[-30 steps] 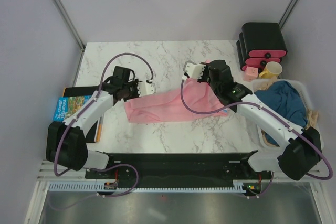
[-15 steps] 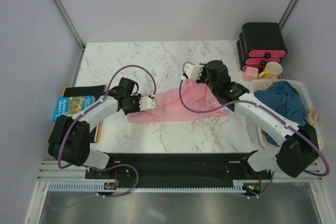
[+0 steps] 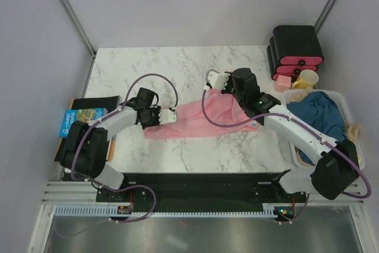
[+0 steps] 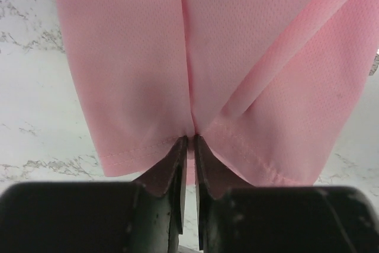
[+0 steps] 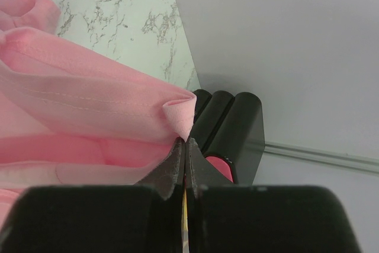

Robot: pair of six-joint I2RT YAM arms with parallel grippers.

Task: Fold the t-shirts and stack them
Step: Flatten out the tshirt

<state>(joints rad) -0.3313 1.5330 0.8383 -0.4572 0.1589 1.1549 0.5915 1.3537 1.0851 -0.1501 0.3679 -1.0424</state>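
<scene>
Brought the left gripper (image 3: 169, 115) in from the upper left since a second ago, onto the left hem of the light pink t-shirt (image 3: 195, 119) stretched across mid-frame on the marble table (image 3: 177, 63). Leaves the dark teal-blue t-shirt (image 3: 317, 114) heaped in the white basket (image 3: 350, 106) at the right edge. Shows both pairs of jaws narrowed to a slit on pink cloth, left on the hem, right gripper (image 3: 210, 82) on an upper fold.

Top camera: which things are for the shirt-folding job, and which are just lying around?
For the job:
pink t-shirt
teal-blue t-shirt

Just lying about:
black boxes with pink fronts
yellow mug
picture book
</scene>
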